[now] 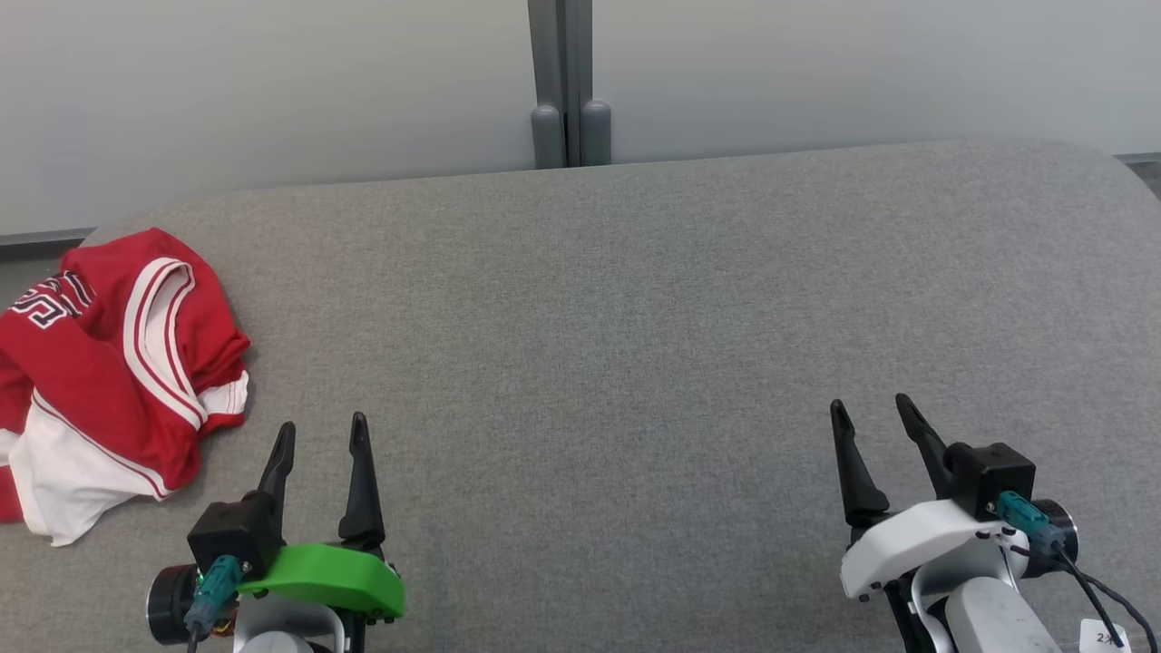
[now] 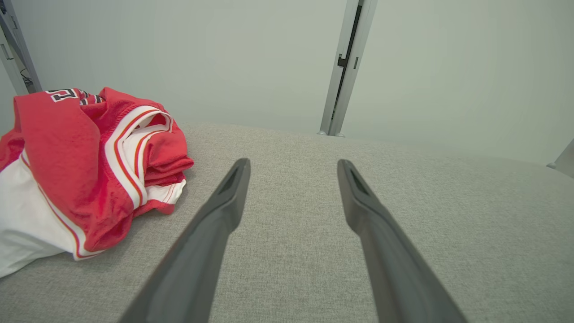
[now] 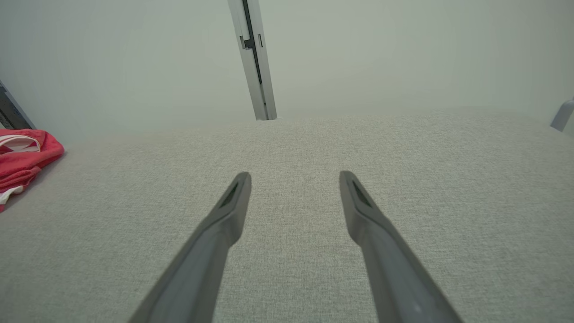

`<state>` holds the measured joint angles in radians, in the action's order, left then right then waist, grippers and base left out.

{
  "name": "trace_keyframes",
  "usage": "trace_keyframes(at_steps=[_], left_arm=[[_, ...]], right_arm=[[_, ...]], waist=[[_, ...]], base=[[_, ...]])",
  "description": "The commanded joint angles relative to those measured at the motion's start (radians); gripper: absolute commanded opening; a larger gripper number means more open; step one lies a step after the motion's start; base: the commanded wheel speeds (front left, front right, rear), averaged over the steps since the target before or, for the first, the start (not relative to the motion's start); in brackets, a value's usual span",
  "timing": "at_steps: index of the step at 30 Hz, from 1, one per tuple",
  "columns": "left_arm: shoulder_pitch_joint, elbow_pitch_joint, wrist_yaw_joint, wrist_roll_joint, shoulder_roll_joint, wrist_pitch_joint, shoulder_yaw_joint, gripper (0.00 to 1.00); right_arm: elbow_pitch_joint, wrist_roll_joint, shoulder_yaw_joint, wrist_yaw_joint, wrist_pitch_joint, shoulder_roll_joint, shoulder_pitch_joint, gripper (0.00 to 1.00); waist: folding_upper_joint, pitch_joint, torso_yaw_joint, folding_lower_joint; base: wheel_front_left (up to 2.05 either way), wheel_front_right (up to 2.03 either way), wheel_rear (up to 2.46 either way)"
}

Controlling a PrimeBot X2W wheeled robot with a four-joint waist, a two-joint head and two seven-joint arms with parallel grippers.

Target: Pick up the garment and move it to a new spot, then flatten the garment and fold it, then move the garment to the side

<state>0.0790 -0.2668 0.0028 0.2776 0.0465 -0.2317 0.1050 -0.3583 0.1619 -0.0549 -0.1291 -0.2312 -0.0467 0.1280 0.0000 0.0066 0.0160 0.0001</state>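
My left fingers [image 1: 363, 481] are spread wide with nothing between them, hanging over the near left part of the grey fabric worktop [image 1: 635, 317]. My right fingers [image 1: 853, 472] are spread just as wide and just as bare, over the near right part, well apart from the left pair.

The jersey [image 1: 109, 363] lies crumpled in a heap at the far left edge of the worktop. It is red with white panels and red-and-white striped trim (some dark-outlined lettering shows on a fold at its top). It sits just beyond and to the left of my left fingers and is not touching them.

Along my left fingers [image 2: 224, 211], the jersey [image 2: 67, 170] bunches up on the left, near the left fingertip but clear of it. Along my right fingers [image 3: 363, 220], a red corner of the jersey [image 3: 22, 157] shows at the far left edge.

Behind the worktop stands a pale wall [image 1: 272, 91] with a grey post [image 1: 570, 82] at its middle.
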Motion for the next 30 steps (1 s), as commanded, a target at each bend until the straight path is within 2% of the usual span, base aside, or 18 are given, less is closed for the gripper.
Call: trace_keyframes(at_steps=[1, 16, 30], left_arm=[[-0.010, 0.001, 0.008, -0.025, 0.006, -0.009, 0.003, 1.00], [-0.012, -0.006, 0.020, -0.105, 0.007, -0.037, 0.005, 1.00], [-0.020, -0.012, 0.020, -0.080, 0.007, -0.033, -0.003, 1.00]], right_arm=[[-0.001, -0.024, -0.004, -0.003, -0.011, -0.005, 0.012, 1.00], [-0.015, -0.119, -0.012, -0.002, -0.036, -0.005, 0.012, 1.00], [-0.009, -0.108, -0.011, -0.002, -0.036, -0.005, 0.002, 1.00]], waist=[[0.0000, 0.001, 0.000, -0.0001], [0.0000, -0.001, 0.002, -0.0001], [0.0000, -0.010, 0.016, -0.0001]], base=[[0.00, 0.00, 0.00], [0.00, 0.00, 0.00], [0.00, 0.00, 0.00]])
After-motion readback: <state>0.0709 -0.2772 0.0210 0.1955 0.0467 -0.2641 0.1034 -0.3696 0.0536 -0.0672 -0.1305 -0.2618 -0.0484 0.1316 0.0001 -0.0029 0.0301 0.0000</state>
